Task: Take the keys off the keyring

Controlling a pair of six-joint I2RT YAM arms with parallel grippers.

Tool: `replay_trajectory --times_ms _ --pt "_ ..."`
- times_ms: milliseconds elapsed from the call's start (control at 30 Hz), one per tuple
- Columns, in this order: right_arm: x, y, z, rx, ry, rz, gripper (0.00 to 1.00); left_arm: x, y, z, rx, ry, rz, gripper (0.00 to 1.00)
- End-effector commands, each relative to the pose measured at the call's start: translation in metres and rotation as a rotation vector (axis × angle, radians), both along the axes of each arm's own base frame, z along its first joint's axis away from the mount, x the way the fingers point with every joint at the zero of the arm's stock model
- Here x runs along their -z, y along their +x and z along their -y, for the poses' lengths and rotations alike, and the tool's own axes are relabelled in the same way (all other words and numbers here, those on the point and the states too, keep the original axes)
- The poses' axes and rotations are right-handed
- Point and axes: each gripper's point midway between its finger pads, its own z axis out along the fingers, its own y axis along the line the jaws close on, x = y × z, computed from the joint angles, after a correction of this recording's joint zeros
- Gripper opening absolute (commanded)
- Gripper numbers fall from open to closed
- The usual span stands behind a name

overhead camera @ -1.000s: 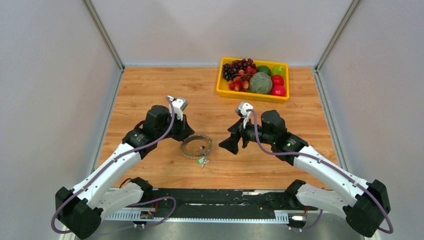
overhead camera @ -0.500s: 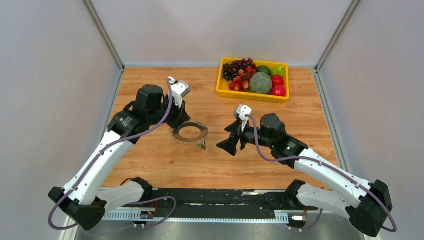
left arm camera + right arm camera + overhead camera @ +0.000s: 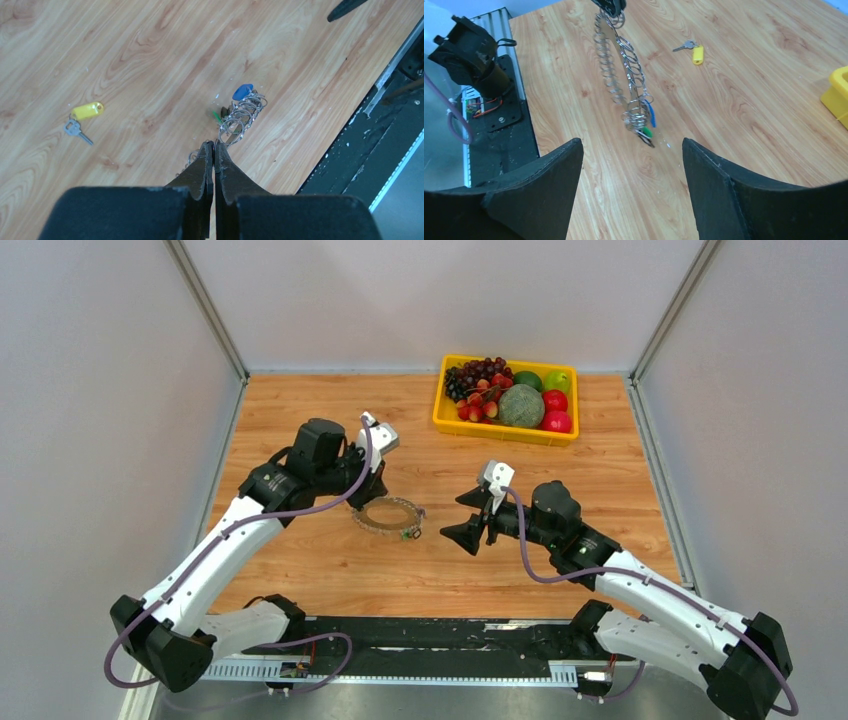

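Note:
The keyring [image 3: 388, 515] is a dark ring fringed with silvery loops, held tilted off the wooden table by its far left rim. My left gripper [image 3: 371, 489] is shut on that rim; in the left wrist view its fingers [image 3: 206, 165] pinch the loops [image 3: 242, 112]. A blue-headed key [image 3: 243, 91] and a green-headed key [image 3: 216, 116] hang at the ring's low end. My right gripper [image 3: 465, 517] stands open just right of the ring, nothing between its fingers; in its view the keyring [image 3: 624, 65] hangs edge-on ahead with the green key [image 3: 645, 133] lowest. A yellow-tagged key [image 3: 697, 54] lies loose on the table.
A yellow tray [image 3: 440, 416] of fruit stands at the back right of the table. Grey walls close in the left, right and back sides. The black base rail [image 3: 420, 635] runs along the near edge.
The ring was already held off the table a second ago; my left gripper has lifted it higher by the rim and shifted it back. My right gripper's jaws have narrowed a little.

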Motion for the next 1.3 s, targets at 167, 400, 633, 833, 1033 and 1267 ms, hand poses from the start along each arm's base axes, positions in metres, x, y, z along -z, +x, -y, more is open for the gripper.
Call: replay_trajectory --times_ms 167,400,633,833,1033,1267 --pt "-0.007 0.019 -0.001 0.067 0.009 0.060 0.76 -0.123 0.013 0.034 -0.067 -0.316 0.046 0.00" --pt "-0.005 0.020 0.001 0.081 0.001 0.066 0.77 -0.113 0.060 0.038 0.104 -0.122 0.420 0.00" --pt "-0.010 0.027 0.018 0.164 0.011 0.141 0.78 -0.086 0.049 0.054 0.236 -0.167 0.439 0.00" --pt "-0.004 0.015 0.023 0.107 -0.016 0.212 0.78 -0.087 0.024 0.061 0.355 -0.225 0.452 0.00" --pt "0.007 -0.009 0.016 -0.061 -0.035 0.306 0.67 -0.095 -0.008 0.072 0.511 -0.319 0.421 0.00" --pt "0.003 -0.019 0.009 -0.129 0.010 0.345 0.60 -0.104 -0.032 0.075 0.620 -0.389 0.421 0.00"
